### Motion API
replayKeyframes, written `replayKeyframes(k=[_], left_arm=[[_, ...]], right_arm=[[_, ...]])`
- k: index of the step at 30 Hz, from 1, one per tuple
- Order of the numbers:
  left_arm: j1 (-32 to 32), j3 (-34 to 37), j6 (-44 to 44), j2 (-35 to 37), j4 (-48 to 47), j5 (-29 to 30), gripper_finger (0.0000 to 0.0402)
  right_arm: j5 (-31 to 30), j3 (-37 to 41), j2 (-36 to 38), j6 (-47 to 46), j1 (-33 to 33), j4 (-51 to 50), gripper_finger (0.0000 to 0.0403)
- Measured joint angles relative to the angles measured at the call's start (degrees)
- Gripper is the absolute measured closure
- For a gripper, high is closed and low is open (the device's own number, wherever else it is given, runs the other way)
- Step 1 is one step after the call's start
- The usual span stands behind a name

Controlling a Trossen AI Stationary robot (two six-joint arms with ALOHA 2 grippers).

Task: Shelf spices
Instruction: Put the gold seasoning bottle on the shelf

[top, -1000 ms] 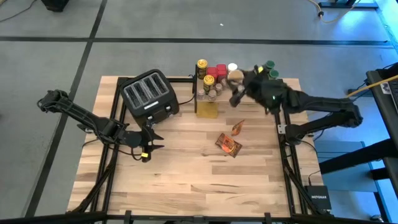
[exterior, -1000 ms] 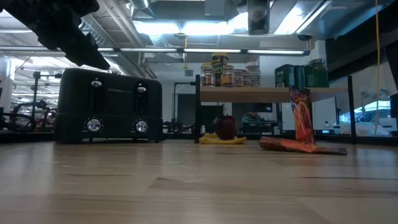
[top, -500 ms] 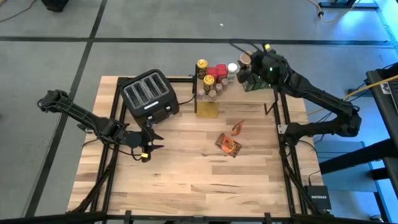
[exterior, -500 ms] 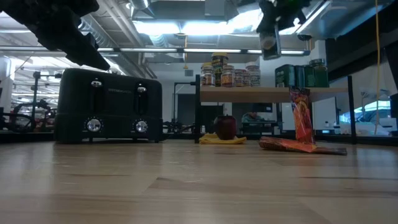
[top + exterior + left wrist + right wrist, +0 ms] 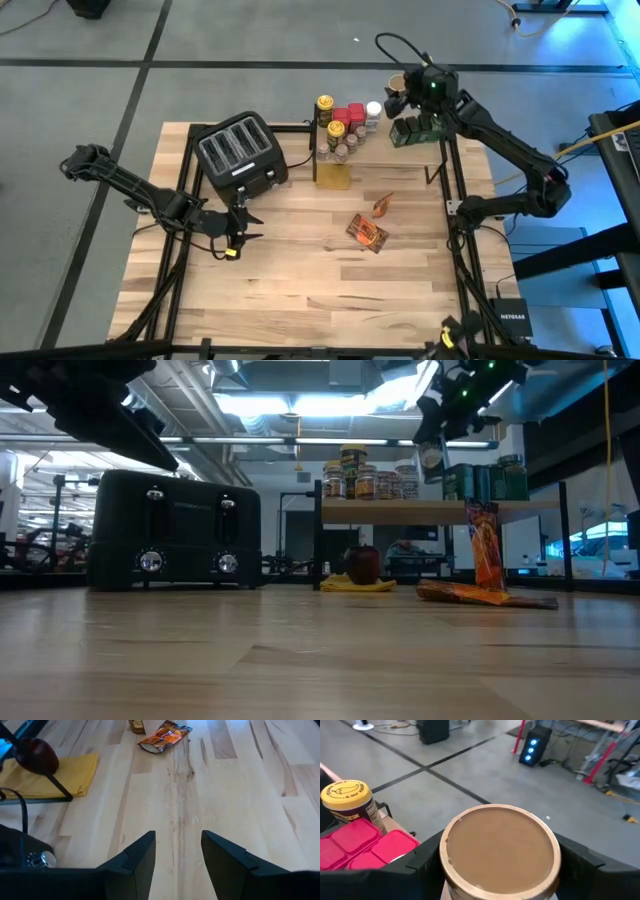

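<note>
We see the right gripper [image 5: 500, 870] pinching a tan-lidded spice jar [image 5: 500, 850] above the shelf [image 5: 440, 511]; the left gripper [image 5: 177, 857] waits spread

There is one black toaster [image 5: 240, 152], one shelf [image 5: 440, 511] and one yellow cloth [image 5: 333, 177]. Two orange foil packets [image 5: 367, 233] lie on the surface. Two red-lid tins [image 5: 355, 840] are visible.

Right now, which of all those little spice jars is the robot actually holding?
The tan-lidded jar, clamped in the right gripper above the shelf. The other jars all stand on the shelf, untouched.
</note>
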State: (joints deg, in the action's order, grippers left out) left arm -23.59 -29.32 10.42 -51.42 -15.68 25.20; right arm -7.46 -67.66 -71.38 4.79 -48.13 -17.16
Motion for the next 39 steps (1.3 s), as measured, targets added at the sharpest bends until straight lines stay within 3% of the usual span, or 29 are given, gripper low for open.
replayKeyframes(k=[16, 39], left_arm=[[0.0, 0.0, -0.6, 0.0, 0.0, 0.0, 0.0249], [0.0, 0.0, -1.5, 0.0, 0.0, -0.1, 0.0249]], right_arm=[[15.1, 4.4, -2.2, 2.0, -6.1, 3.6, 0.0127], [22.0, 8.2, -5.1, 4.5, -6.3, 6.6, 0.0127]])
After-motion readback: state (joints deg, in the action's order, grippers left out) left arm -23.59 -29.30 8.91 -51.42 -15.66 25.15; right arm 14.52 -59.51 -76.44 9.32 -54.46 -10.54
